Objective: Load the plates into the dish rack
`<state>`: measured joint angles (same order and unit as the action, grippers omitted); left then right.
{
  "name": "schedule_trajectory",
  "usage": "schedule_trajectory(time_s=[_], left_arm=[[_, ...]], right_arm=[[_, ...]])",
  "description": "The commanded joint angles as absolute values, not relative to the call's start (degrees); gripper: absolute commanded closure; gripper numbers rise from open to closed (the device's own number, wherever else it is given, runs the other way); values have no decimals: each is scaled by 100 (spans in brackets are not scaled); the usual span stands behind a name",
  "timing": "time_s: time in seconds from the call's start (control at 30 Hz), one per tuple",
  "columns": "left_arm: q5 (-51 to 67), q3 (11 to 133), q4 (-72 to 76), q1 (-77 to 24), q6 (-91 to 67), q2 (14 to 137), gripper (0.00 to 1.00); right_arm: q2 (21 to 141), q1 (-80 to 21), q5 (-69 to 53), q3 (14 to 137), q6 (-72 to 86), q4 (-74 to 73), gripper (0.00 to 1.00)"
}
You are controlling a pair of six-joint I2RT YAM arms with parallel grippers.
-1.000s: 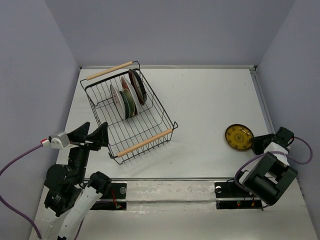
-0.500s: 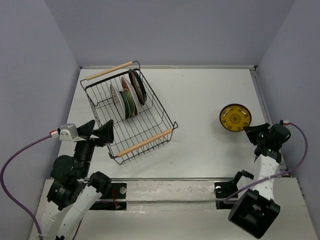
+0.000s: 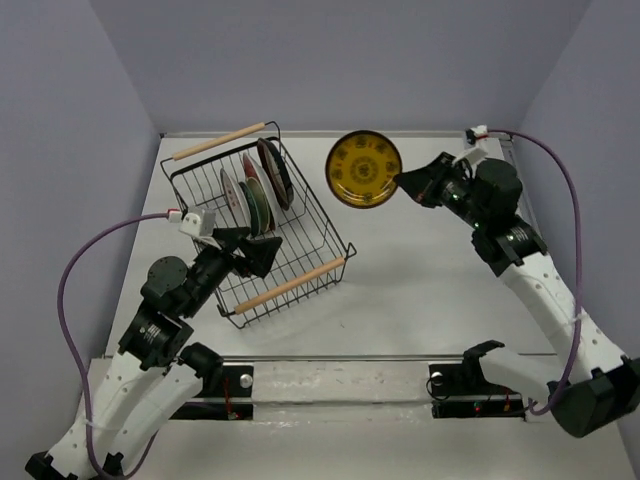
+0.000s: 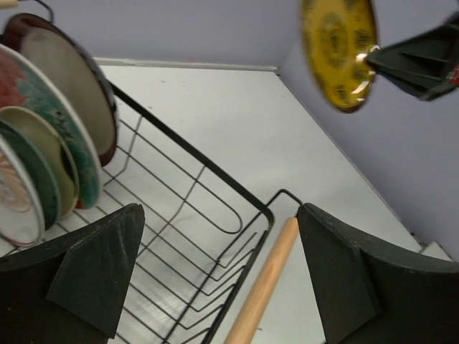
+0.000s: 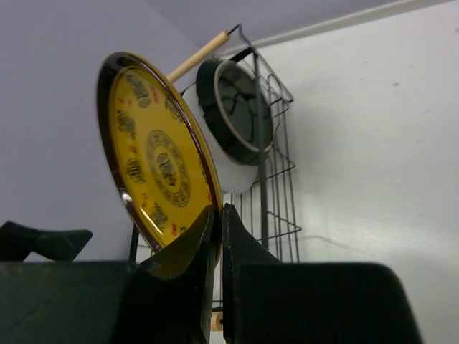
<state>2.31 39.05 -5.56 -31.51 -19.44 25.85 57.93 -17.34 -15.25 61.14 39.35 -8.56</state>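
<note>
My right gripper [image 3: 407, 181] is shut on the rim of the yellow plate [image 3: 364, 169] and holds it in the air, just right of the dish rack [image 3: 300, 243]; the plate also shows in the right wrist view [image 5: 154, 165] and the left wrist view [image 4: 337, 50]. Several plates [image 3: 256, 190] stand on edge in the rack's far part: a maroon-rimmed one [image 4: 72, 82], a red-and-teal floral one [image 4: 43, 115] and smaller ones in front. My left gripper [image 3: 252, 252] is open and empty above the rack's near half, its fingers [image 4: 97, 269] high over the wires.
The rack's far wooden handle [image 3: 220, 141] lies near the back wall. Purple walls close in the table on the left, back and right. My left arm's purple cable [image 3: 90, 260] loops at the left, my right arm's cable [image 3: 570, 200] along the right wall.
My right gripper has lifted the yellow plate off the table at the right and carried it up and left to beside the rack. My left gripper has moved right, over the rack's near part.
</note>
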Motion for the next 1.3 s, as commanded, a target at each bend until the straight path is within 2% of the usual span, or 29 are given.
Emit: schedule_trajectory(time_s=[0.0,0.2,0.23,0.27,0.47,0.67,0.8,0.87,0.93,1.03,1.17,1.2,1.23,1.27], left_arm=[[1309,4096,421,-3155,-2469,2917,1],[1257,3929,781,-3085,-2715,3076,3],[1152,3920,791,-3068,-2716,3076,6],[1047,3929,756,-3059,-2690,3102,14],[203,3929,203,-3032,-2470,3032,45],[62,3973,9,-3024,-2356,2883,46],[97,3973,27,-3032,-2320,2944,65],[-208,4008,-17,-3032,-2285,2944,63],[-482,4078,-315,-3032,-2163,2866,35],[-352,4078,-256,-3032,-2092,2821,36],[-263,4034,-167,-3032,-2110,2856,47],[-264,4043,-176,-3032,-2092,2865,53],[-238,4043,-184,-3032,-2092,2848,73],[-194,4034,-132,-3032,-2083,2813,82]], right_arm=[[6538,-2967,-1266,6775,3569,-449,93],[7451,-3980,-1476,7303,3480,-123,93],[7531,-4190,-1494,7330,3463,-71,93],[7584,-4279,-1572,7374,3463,-62,93],[7638,-4526,-1723,7392,3314,220,93],[7523,-4526,-1862,7269,3296,272,93],[7611,-4579,-2083,7269,3296,308,93],[7594,-4579,-1996,7269,3200,203,93],[7454,-4579,-1531,7234,3077,19,93],[7470,-4579,-1765,7260,3076,61,93],[7681,-4579,-2065,7339,3111,97,93],[7699,-4579,-2083,7330,3094,97,93],[7708,-4579,-2179,7313,3076,114,93],[7708,-4579,-2258,7304,3067,132,93]])
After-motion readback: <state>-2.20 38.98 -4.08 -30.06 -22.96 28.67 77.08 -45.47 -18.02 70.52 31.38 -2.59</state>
